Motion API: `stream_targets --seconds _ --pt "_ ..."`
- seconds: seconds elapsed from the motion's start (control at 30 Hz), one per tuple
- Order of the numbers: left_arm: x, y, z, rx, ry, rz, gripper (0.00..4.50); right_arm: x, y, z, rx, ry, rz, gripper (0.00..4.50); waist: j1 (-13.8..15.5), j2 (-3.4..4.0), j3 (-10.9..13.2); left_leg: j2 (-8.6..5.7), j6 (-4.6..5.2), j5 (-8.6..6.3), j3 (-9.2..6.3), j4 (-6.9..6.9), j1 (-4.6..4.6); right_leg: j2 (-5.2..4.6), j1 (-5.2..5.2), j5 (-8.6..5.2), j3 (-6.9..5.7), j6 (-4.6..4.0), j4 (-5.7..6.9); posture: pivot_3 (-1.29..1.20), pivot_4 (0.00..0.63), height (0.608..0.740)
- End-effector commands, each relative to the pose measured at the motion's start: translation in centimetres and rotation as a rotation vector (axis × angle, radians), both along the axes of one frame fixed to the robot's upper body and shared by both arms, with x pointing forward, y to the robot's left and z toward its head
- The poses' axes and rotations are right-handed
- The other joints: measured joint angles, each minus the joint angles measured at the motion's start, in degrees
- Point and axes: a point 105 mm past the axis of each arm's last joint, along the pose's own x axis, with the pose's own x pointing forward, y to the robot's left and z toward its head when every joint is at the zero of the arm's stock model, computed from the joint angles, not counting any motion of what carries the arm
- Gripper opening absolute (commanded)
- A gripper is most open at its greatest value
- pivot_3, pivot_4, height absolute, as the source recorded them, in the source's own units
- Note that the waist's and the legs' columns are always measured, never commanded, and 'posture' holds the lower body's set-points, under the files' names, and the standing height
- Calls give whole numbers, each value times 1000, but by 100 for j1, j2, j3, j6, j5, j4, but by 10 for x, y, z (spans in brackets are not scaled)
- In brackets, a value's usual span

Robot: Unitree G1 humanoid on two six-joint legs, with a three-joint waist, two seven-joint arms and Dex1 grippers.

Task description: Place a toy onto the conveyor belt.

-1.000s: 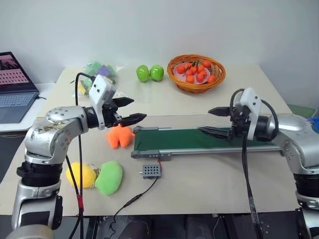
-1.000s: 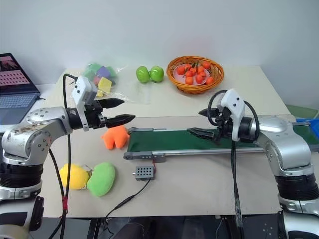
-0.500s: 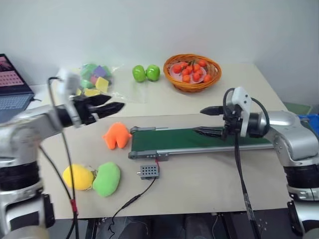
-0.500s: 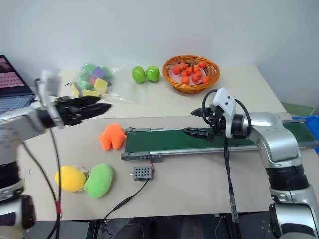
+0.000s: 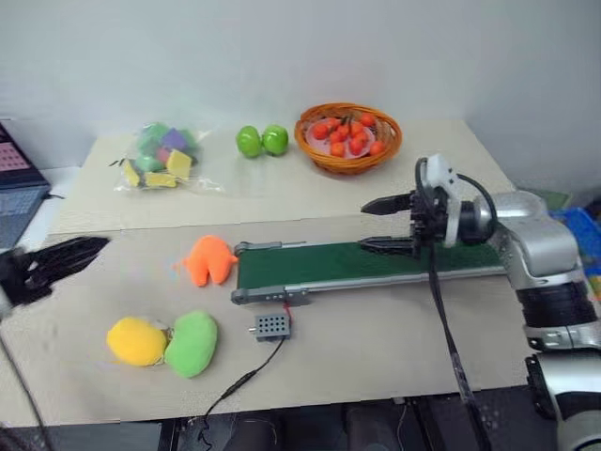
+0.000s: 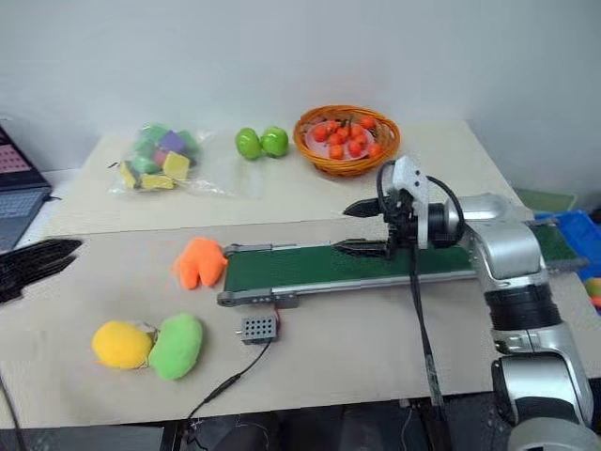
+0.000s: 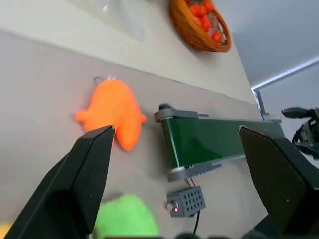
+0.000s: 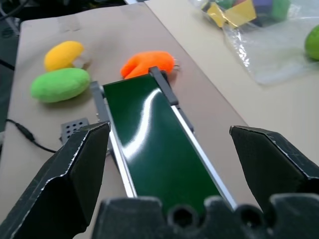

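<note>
The toy (image 5: 136, 341), a bright yellow oval plush, lies at the front left of the table against a lime-green plush (image 5: 192, 343). The conveyor belt (image 5: 376, 263), dark green in a grey frame, runs across the middle of the table. My left gripper (image 5: 92, 252) hovers open and empty at the table's left edge, well back from the toy and left of the orange plush (image 5: 208, 258). My right gripper (image 5: 364, 227) stands open and empty well above the belt's middle, pointing left along it. In the right wrist view the toy (image 8: 64, 55) lies beyond the belt's end.
A grey control box (image 5: 271, 325) with a cable sits in front of the belt's left end. At the back stand a wicker basket (image 5: 347, 136) of red fruit, two green apples (image 5: 261, 141) and a bag of coloured blocks (image 5: 158, 155). A laptop (image 5: 14, 178) is at far left.
My left arm has swung left, from above the orange plush to the table's left edge, rolling as it went and staying open. The right gripper has shifted slightly left.
</note>
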Motion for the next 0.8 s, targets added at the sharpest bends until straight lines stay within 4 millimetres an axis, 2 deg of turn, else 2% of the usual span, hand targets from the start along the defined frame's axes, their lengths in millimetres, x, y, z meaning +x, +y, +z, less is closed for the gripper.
stream_targets --seconds 0.03,0.2,0.33,0.43,0.67,0.8 --pt "-29 14 -5 -73 -17 62 4261 -7 8 17 7 -51 80 4500 -7 3 2 1 -1 -1 1 0 0 0 -1 0 -1 -1 2 0 150 740" --pt "-73 38 -34 -165 -14 209 4261 -4 9 16 -4 -51 90 4500 35 6 4 7 -1 -3 18 0 7 2 1 4 3 -9 -4 0 150 740" --pt "-90 45 -59 -213 3 279 4261 -5 11 19 -7 -55 105 4500 120 7 5 11 2 -15 32 0 20 2 5 2 4 -11 -10 0 150 740" --pt "-92 42 -74 -199 -6 279 4261 -4 10 22 -18 -58 104 4500 190 7 5 15 7 -30 47 0 32 2 10 2 12 -12 -11 0 150 740" --pt "-80 28 -108 -283 -4 262 4261 -2 5 34 -52 -79 96 4500 206 6 4 28 17 -44 70 1 36 4 9 2 12 -12 -12 0 150 740" --pt "-79 33 -126 -317 9 316 4261 -2 -2 41 -83 -93 80 4500 194 4 3 54 16 -54 90 6 36 25 8 8 12 -22 -13 0 150 740"
